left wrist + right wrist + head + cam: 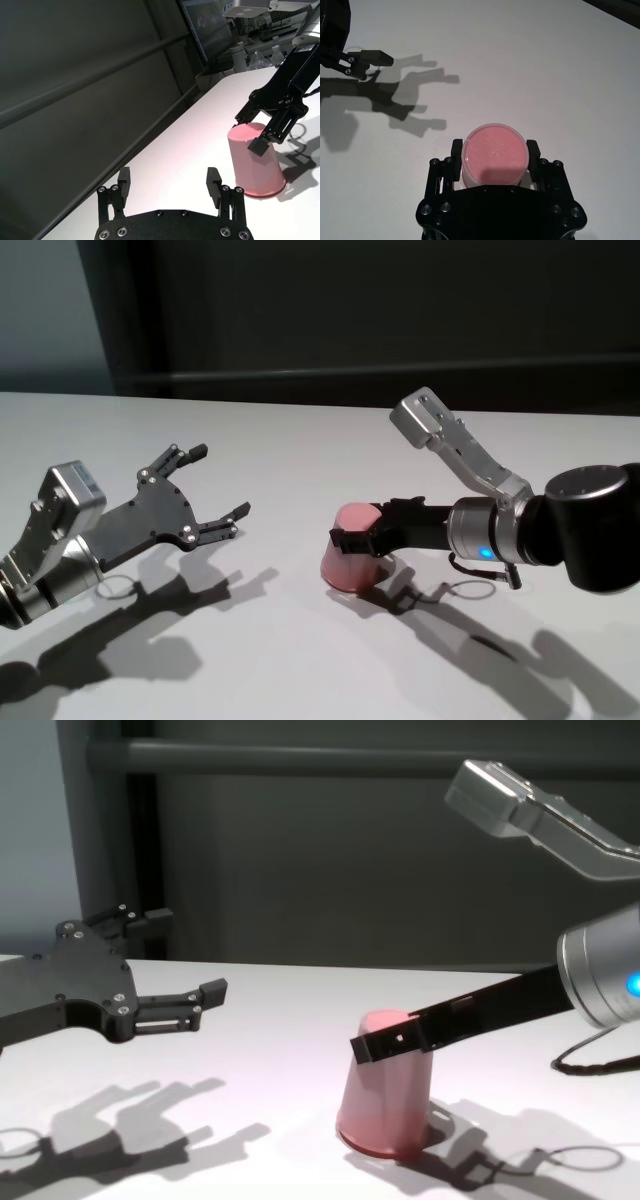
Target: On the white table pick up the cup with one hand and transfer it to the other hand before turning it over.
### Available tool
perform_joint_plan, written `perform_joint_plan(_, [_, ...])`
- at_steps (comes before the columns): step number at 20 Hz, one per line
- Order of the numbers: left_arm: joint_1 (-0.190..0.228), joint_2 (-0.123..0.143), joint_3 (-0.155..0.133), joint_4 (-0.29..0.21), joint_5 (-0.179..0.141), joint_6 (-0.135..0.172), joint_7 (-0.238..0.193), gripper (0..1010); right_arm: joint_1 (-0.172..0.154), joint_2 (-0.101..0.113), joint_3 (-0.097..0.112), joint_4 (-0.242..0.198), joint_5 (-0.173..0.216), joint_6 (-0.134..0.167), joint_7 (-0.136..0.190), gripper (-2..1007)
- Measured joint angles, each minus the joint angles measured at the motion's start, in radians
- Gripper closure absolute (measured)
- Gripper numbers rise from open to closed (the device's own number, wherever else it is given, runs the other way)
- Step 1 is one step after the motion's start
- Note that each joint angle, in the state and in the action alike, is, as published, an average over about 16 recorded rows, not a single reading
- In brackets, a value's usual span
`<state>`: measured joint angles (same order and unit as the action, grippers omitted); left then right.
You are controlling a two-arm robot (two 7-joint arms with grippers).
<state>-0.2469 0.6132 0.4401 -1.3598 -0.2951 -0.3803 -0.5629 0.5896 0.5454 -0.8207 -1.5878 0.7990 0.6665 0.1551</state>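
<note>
Where the right gripper (pixel 362 533) reaches in low from the robot's right, its 2 black fingers (pixel 533 150) bracket the upper part of the cup (pixel 350 550), 1 on each side of the narrow end, close against the wall; whether they press it or merely flank it cannot be told. The jaws stand parted to about the width of that narrow end. Behind the fingers the black palm plate runs back to a silver wrist with a blue light, then to a thick dark forearm on the right.

The left gripper (pixel 216 488) hovers above the table on the robot's left, well apart from the cup, its 2 fingers (pixel 124 178) spread wide and holding nothing, pointed toward the cup. Its dark flat palm leads back to a silver wrist block at the left edge of the head view.

The white table (pixel 300 440) is plain and matte, and it carries hard dark shadows (pixel 400 102) of both arms. Behind its far edge stands a dark wall (pixel 330 850) with a horizontal rail. In the left wrist view a monitor (pixel 210 25) and some cluttered equipment show past the table's far corner.

The cup stands on the table inverted: its wide rim rests down on the surface and its narrower flat base faces up. Its long axis is close to vertical, leaning slightly in the chest view.
</note>
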Motion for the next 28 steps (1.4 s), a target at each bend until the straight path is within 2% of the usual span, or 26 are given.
perform_joint_plan(12, [0.000,0.000,0.000,0.000,0.000,0.000,0.000,9,-0.007,-0.007,0.010,0.006,-0.001,0.017,0.002,252])
perform_joint_plan(28, [0.000,0.000,0.000,0.000,0.000,0.000,0.000,10,-0.008,-0.005,0.007,0.006,0.001,0.014,0.001,27])
